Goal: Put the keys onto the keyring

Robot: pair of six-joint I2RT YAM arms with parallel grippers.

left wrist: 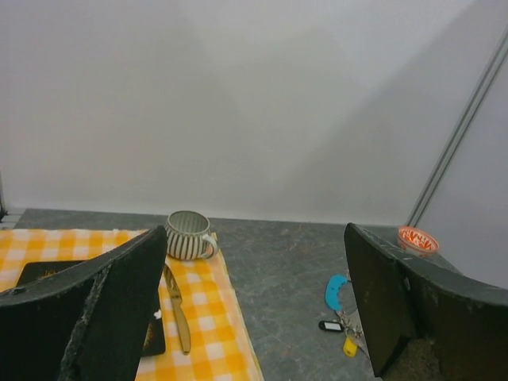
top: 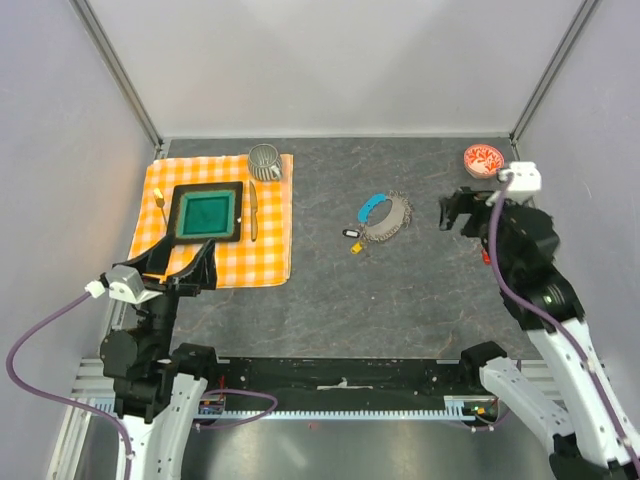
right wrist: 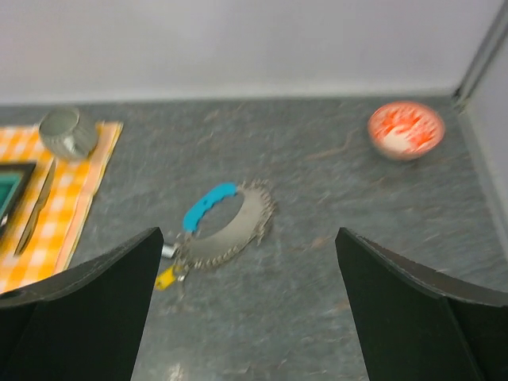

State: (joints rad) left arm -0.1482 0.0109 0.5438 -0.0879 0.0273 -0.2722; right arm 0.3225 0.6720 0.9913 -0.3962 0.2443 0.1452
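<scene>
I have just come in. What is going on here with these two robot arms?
Nothing is being handled at this moment. The left gripper is open above the near edge of the orange checked cloth, and the right gripper is open to the right of the keyring. The keyring, a beaded chain loop with a blue tag, lies in the middle of the table. The keys lie against its near left edge; whether any is already threaded on cannot be told.
</scene>
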